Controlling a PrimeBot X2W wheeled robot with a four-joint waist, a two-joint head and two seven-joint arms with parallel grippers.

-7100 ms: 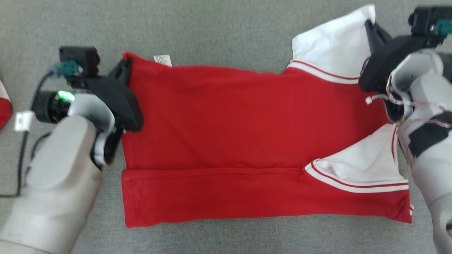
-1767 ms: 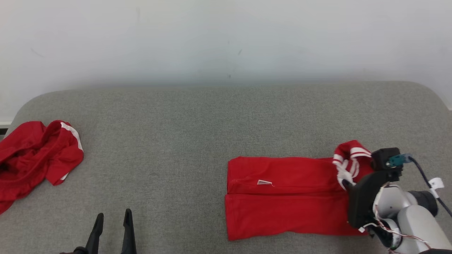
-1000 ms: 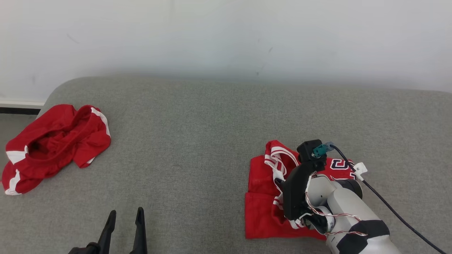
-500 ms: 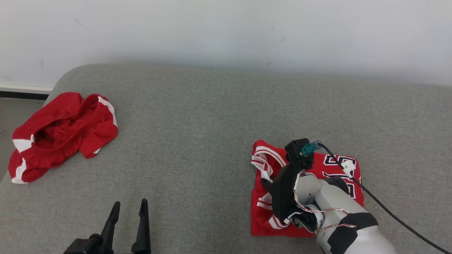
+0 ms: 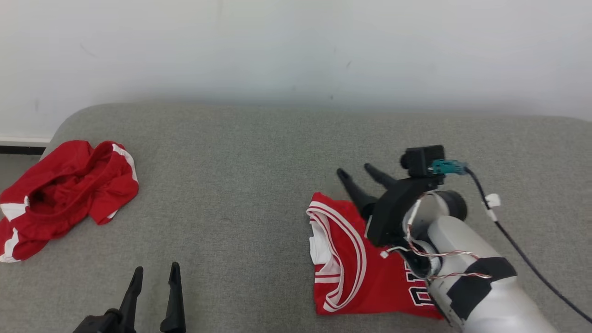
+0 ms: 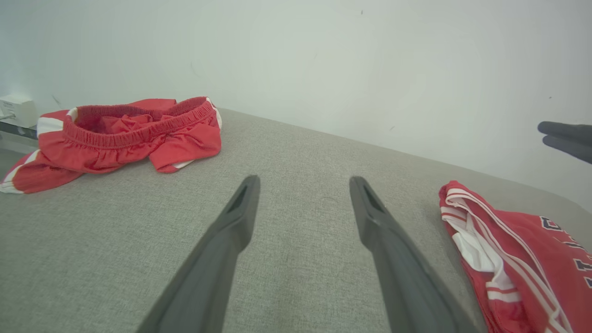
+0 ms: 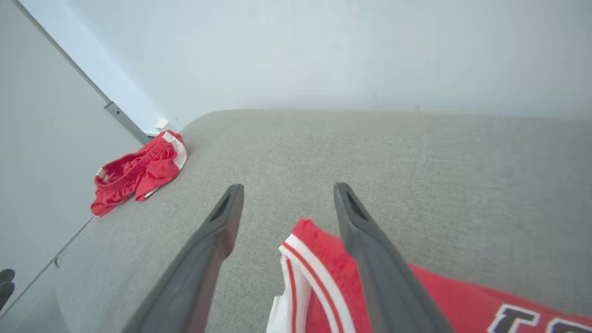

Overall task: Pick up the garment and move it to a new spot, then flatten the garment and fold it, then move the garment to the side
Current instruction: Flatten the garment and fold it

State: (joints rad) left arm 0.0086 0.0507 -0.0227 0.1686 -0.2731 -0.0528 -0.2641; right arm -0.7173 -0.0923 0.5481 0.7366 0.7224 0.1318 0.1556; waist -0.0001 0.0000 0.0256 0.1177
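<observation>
The right gripper [image 5: 356,171] has released the jersey [image 5: 351,273], jaws apart; the left gripper [image 5: 156,269] gapes too. The right forearm [image 5: 499,310] hides some lettering.

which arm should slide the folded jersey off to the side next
Right, most likely. The right gripper hovers open at the far edge of the folded red jersey, while the left gripper sits well off to its left across the grey padded surface.

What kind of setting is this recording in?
Likely an indoor lab or test setup: a broad grey fabric-covered surface against a bare white wall, with a folded red jersey and crumpled red shorts lying on it.
</observation>
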